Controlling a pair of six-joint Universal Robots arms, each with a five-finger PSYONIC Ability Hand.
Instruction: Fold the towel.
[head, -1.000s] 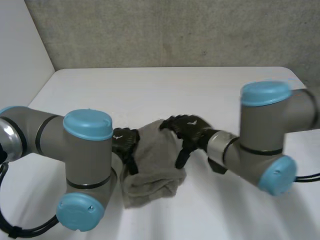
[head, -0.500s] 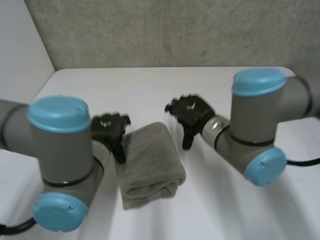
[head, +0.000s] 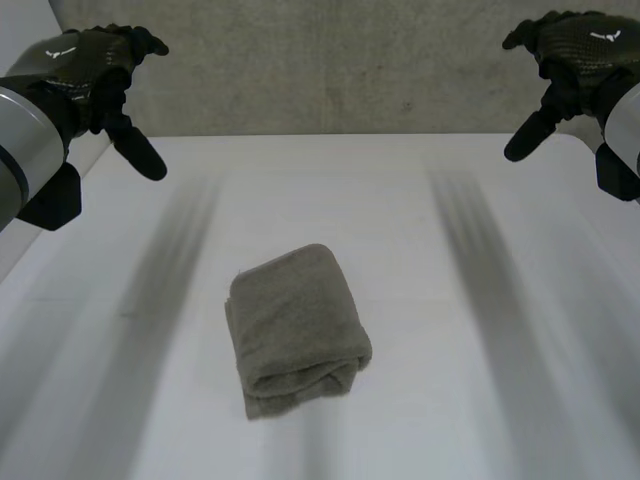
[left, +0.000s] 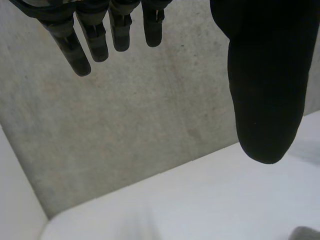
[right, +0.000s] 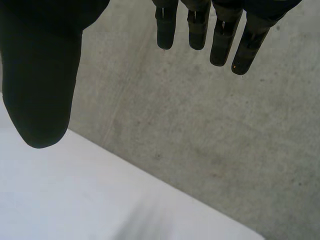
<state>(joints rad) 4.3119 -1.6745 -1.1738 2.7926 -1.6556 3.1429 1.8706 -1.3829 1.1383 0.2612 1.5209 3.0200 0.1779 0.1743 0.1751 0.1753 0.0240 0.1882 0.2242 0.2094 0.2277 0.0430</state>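
Note:
A grey-brown towel (head: 297, 327) lies folded into a small thick bundle on the white table (head: 420, 250), its rolled end toward the near edge. My left hand (head: 88, 66) is raised high at the far left, well away from the towel, fingers (left: 85, 45) straight and apart from the thumb, holding nothing. My right hand (head: 572, 50) is raised high at the far right, fingers (right: 220, 40) straight, also empty. A small corner of the towel (left: 307, 234) shows beyond my left hand's thumb.
A rough grey wall (head: 340, 60) stands behind the table's far edge. A pale side wall (head: 40, 170) runs along the table's left side.
Both hands let go of the towel and the arms swung up and outward, left to the far left, right to the far right. The towel stayed in place, folded.

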